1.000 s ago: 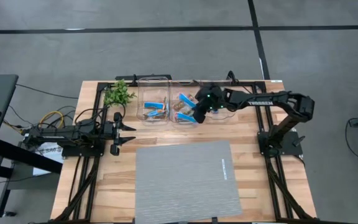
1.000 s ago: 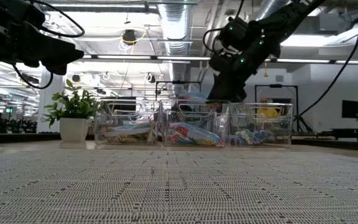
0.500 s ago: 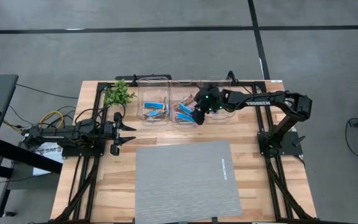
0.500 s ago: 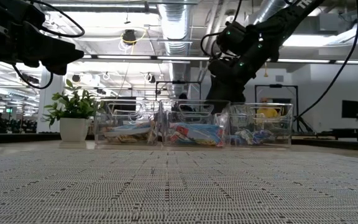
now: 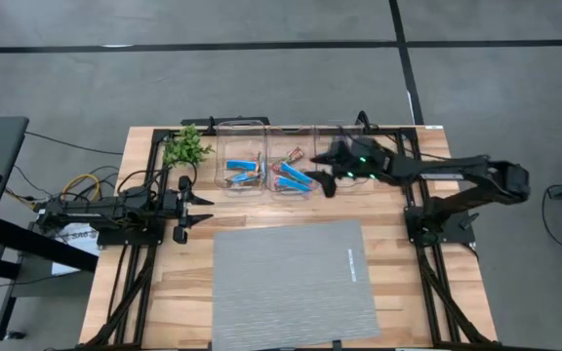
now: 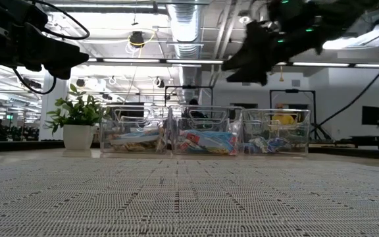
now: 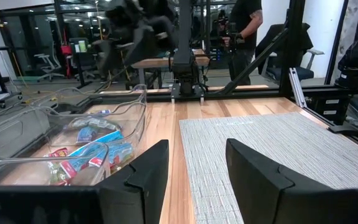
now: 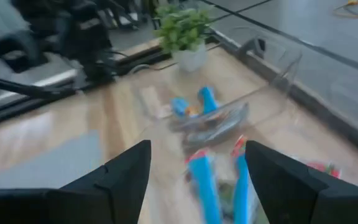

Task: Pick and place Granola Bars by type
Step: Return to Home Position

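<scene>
Three clear bins stand in a row at the table's far edge. The left bin [image 5: 242, 146] holds blue granola bars [image 5: 244, 168]. The middle bin [image 5: 289, 136] holds blue bars [image 5: 296, 177] and an orange one [image 5: 295, 154]. The right bin [image 6: 276, 113] holds multicoloured bars [image 6: 266, 143]. My right gripper [image 5: 322, 179] is open and hangs well above the bins [image 6: 241, 63], over the edge between the middle and right bins, with nothing between its fingers [image 8: 194, 186]. My left gripper [image 5: 206, 210] stands open at the table's left [image 7: 197, 180].
A potted green plant [image 5: 185, 148] stands left of the bins. A grey woven mat [image 5: 291, 283] covers the middle and near part of the wooden table. Black frame rails run along the table's left and right sides.
My right gripper has risen out of the middle bin and drawn back toward the table's right edge, now high above the bins. A blue bar that stood tilted in the middle bin now lies flat among the others.
</scene>
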`<move>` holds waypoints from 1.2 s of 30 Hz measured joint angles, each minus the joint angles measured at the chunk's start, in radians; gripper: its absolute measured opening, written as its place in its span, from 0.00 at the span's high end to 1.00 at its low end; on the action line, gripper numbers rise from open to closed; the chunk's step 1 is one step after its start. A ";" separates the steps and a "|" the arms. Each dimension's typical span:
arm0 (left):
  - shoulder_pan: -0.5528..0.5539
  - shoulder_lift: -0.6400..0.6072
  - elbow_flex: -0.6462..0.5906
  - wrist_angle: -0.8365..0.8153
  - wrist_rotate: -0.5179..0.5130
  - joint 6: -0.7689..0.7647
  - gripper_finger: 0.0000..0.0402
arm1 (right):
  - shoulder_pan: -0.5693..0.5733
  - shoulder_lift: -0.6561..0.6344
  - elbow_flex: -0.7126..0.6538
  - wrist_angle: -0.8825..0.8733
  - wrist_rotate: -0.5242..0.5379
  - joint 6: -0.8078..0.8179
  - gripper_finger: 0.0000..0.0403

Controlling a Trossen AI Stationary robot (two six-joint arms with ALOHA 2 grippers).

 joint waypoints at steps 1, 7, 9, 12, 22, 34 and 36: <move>0.000 0.000 0.000 0.000 0.000 0.000 0.62 | 0.005 -0.041 -0.039 0.012 0.000 0.023 0.37; 0.000 0.000 0.000 0.000 0.000 0.000 0.62 | 0.067 -0.300 -0.245 0.005 0.000 0.091 0.37; 0.000 0.000 0.000 0.000 0.000 0.000 0.62 | 0.100 -0.380 -0.306 -0.003 -0.001 0.092 0.37; 0.000 0.000 0.000 0.000 0.000 0.000 0.62 | 0.150 -0.492 -0.382 -0.007 0.000 0.115 0.37; 0.000 0.000 0.000 0.000 0.000 0.000 0.62 | 0.257 -0.744 -0.562 -0.003 0.003 0.127 0.37; 0.000 0.000 0.000 0.000 0.000 0.000 0.62 | 0.327 -0.987 -0.697 -0.028 0.006 0.119 0.37; 0.000 0.000 0.000 0.000 0.000 0.000 0.62 | 0.335 -1.014 -0.697 -0.061 0.006 0.116 0.37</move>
